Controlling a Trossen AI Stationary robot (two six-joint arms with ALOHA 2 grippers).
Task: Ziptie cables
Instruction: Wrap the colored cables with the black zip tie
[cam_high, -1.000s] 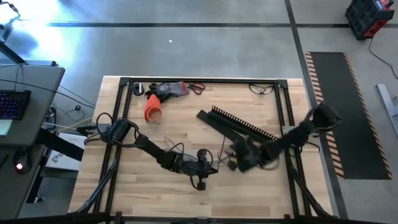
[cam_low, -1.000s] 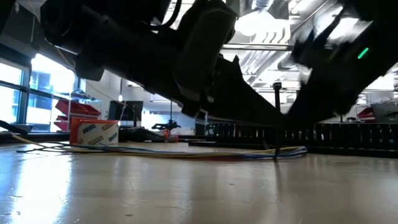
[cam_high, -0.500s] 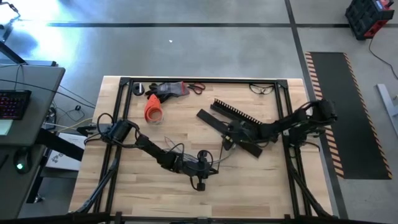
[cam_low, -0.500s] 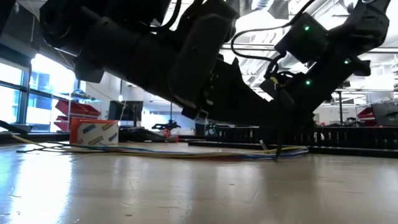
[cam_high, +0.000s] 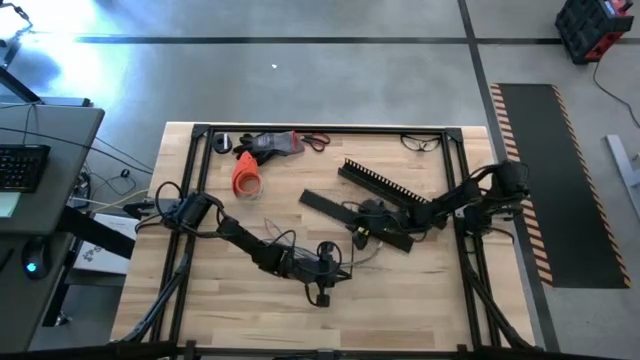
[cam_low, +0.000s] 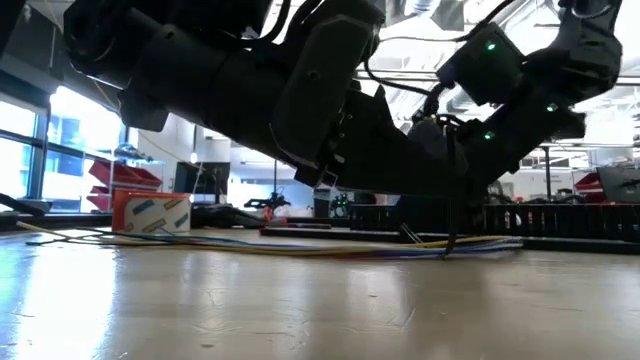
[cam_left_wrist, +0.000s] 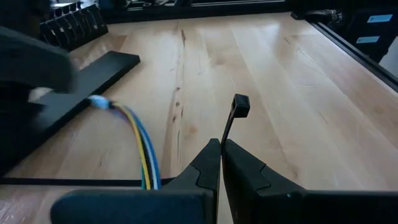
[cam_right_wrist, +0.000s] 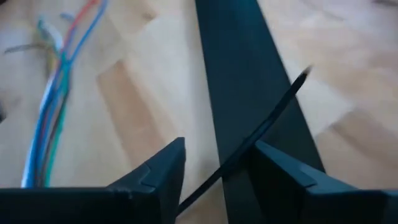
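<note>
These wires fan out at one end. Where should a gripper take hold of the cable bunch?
Probably grip the cables mid-run, where strands lie close and parallel, not at the fanned ends. Come from above, fingers across the bunch: it lies flat on the table.

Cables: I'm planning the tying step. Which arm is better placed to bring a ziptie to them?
Left. The left gripper is shut on a ziptie, with the cables lying just beside it. The right gripper is open, above the flat black bar.
</note>
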